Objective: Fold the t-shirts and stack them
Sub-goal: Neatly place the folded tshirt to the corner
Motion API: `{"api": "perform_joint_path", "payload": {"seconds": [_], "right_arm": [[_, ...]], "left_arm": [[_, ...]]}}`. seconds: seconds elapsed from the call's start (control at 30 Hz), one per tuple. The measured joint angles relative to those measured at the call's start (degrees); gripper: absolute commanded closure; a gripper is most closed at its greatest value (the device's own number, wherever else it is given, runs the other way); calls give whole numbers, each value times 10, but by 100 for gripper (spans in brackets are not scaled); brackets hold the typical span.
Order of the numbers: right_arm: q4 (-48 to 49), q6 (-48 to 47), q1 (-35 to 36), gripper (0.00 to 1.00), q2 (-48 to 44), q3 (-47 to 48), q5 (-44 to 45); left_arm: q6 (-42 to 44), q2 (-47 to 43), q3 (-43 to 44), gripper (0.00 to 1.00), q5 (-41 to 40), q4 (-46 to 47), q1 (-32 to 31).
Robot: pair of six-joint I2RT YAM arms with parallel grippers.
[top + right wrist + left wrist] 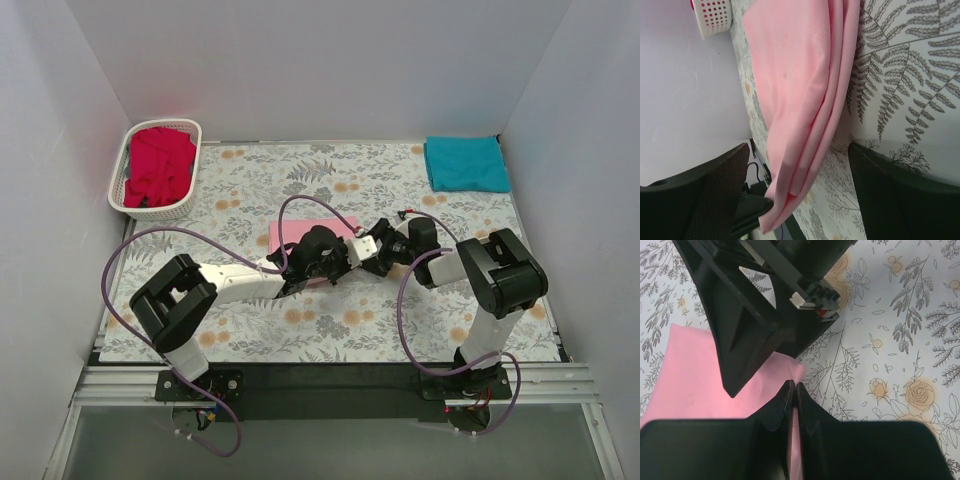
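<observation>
A light pink t-shirt (298, 234) lies folded in the middle of the table, its layered edge (805, 90) lifted at the near right corner. My left gripper (330, 268) is shut on that corner, a thin strip of pink cloth (695, 375) pinched between the jaws (794, 386). My right gripper (356, 251) is open just beside it. In the right wrist view its fingers (715, 190) straddle the hanging fold without touching it. A teal t-shirt (466, 163) lies folded at the back right. A red t-shirt (160, 165) is bunched in the basket.
A white lattice basket (119, 186) stands at the back left, its wall (715, 15) also in the right wrist view. Both arms crowd the centre of the floral mat (420, 320). Purple cables (130, 250) loop over the mat. White walls enclose three sides.
</observation>
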Motion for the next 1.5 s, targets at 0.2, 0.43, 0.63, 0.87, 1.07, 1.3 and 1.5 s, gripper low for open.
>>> {"api": "perform_joint_path", "payload": {"seconds": [0.2, 0.43, 0.63, 0.87, 1.07, 1.3, 1.5], "right_arm": [[71, 47, 35, 30, 32, 5, 92], [168, 92, 51, 41, 97, 18, 149], [192, 98, 52, 47, 113, 19, 180], [174, 63, 55, 86, 127, 43, 202], [114, 0, 54, 99, 126, 76, 194], [-71, -197, 17, 99, 96, 189, 141], [-279, -432, -33, 99, 87, 344, 148]], "left_arm": [[-17, -2, 0, 100, 2, -13, 2], [-31, -16, 0, 100, 2, -22, 5], [-39, -18, 0, 100, 3, -23, 6], [-42, -18, 0, 100, 5, -24, 6], [-52, -28, 0, 61, 4, -47, 7], [-94, -151, 0, 41, 12, -137, 27], [-134, -247, -2, 21, 0, -182, 62]]}}
